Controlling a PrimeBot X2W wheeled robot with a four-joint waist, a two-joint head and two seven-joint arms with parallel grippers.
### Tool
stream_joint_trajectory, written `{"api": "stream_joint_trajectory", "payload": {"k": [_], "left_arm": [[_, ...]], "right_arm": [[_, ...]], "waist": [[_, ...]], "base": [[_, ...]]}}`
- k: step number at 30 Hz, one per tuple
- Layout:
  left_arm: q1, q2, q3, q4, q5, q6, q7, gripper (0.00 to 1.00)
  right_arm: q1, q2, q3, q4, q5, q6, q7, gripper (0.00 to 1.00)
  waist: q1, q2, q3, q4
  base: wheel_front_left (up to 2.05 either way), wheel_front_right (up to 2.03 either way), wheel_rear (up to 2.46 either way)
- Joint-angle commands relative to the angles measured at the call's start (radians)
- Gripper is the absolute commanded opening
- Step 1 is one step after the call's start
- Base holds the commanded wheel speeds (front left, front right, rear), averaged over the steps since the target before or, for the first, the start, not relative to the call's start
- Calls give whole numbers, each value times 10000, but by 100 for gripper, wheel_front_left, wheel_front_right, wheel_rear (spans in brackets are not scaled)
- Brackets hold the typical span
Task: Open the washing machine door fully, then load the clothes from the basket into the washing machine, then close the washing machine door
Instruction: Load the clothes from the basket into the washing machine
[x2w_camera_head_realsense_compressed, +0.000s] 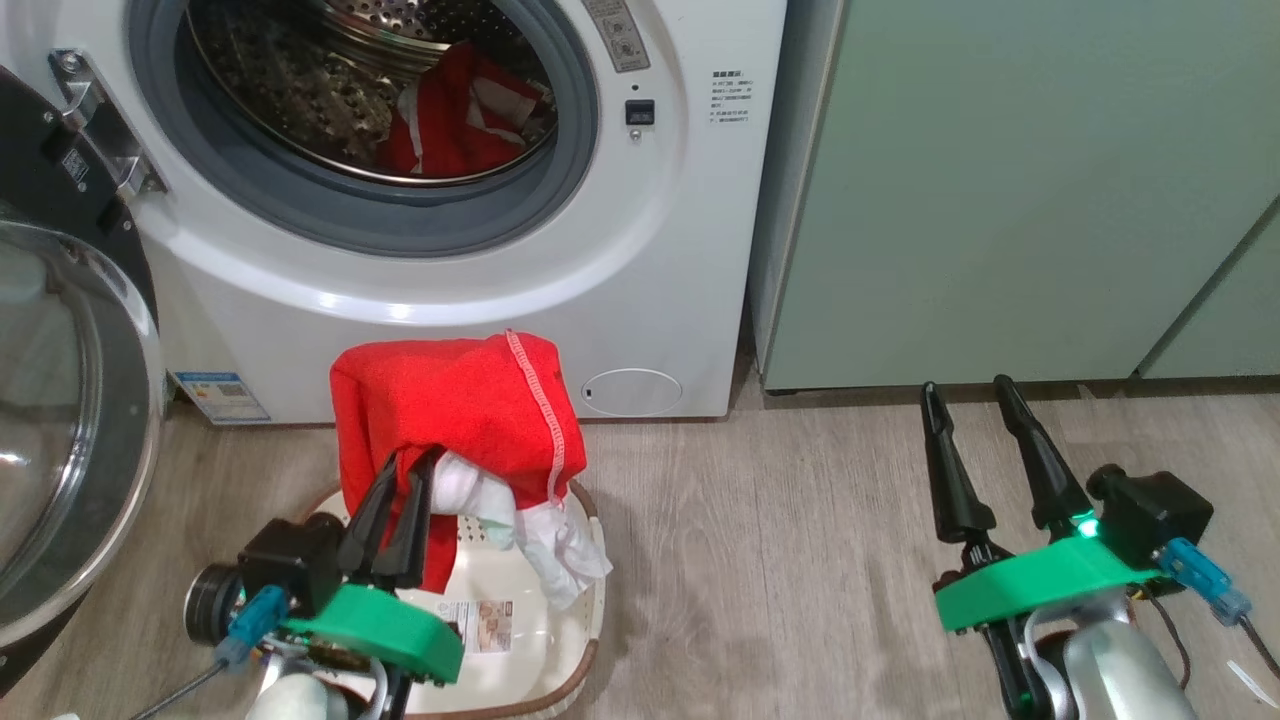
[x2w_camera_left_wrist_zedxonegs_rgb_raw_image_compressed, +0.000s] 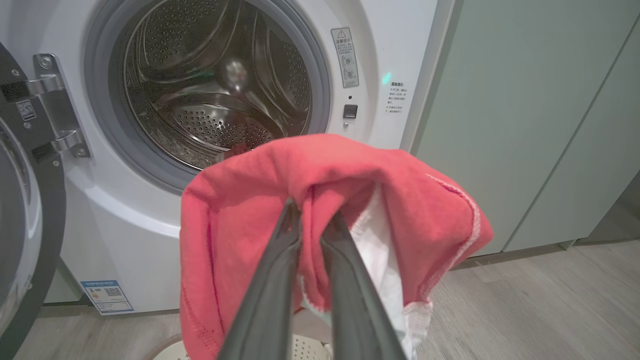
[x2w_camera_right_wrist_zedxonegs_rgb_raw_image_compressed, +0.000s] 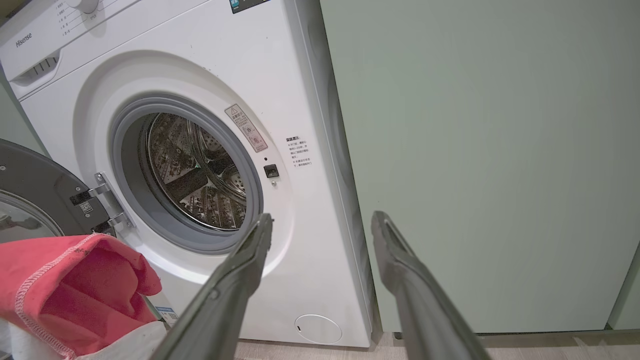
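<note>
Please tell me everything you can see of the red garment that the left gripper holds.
The red garment is soft, bright red fabric with a white zigzag-stitched hem and a white part hanging at its lower end. It is bunched and draped over the left gripper, which is shut on a fold. It hangs above the basket, before the washing machine, below its open mouth. Whether its white end touches the basket I cannot tell.
</note>
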Motion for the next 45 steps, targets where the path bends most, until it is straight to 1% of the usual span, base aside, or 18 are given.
{"api": "stream_joint_trajectory", "payload": {"k": [1, 11, 16, 22, 26, 29, 34, 39, 43, 45], "left_arm": [[-345, -12, 306, -441, -69, 58, -128, 0], [-350, -12, 375, -492, -102, 30, -128, 0], [-551, -12, 450, -562, -137, 26, -128, 0], [-1486, -12, 773, -594, -6, -115, -128, 0], [-2600, -12, 1242, -504, -186, -239, -128, 0], [-3588, 26, 1681, -311, -124, -367, -128, 0], [-5350, 520, 2372, 162, 23, -483, -128, 0], [-7257, 1280, 2574, 793, 233, -530, -128, 0], [-8921, 2078, 2640, 1713, 198, -546, -128, 0], [-9822, 2655, 2495, 2252, 254, -551, -128, 0]], "right_arm": [[-201, -26, 272, -315, -67, 0, -67, 100], [-211, -26, 391, -350, -70, 0, -67, 100], [-272, -26, 388, -450, -78, 0, -67, 100], [-577, -26, 318, -676, -82, 0, -67, 100], [-906, -26, 228, -853, -90, 0, -67, 100], [-1165, -26, 211, -971, -123, 0, -67, 100], [-1604, -26, 299, -1060, -11, 0, -67, 100], [-1984, -26, 432, -1152, 234, 0, -67, 100], [-2224, -26, 580, -1201, 503, 0, -67, 100], [-2330, -26, 639, -1224, 715, 0, -67, 100]], "waist": [[1, -1, 4, -7], [1, -1, 130, -102], [1, -1, 564, -198], [1, -1, 1747, -270], [1, -1, 2922, -346], [1, -1, 3755, -455], [1, -1, 4864, -772], [1, -1, 5684, -1155], [1, -1, 6257, -1546], [1, -1, 6540, -1766]], "base": [[0, 0, 0], [0, 0, 0], [0, 0, 0], [0, 0, 0], [0, 0, 0], [0, 0, 0], [0, 0, 0], [0, 0, 0], [0, 0, 0], [0, 0, 0]]}}
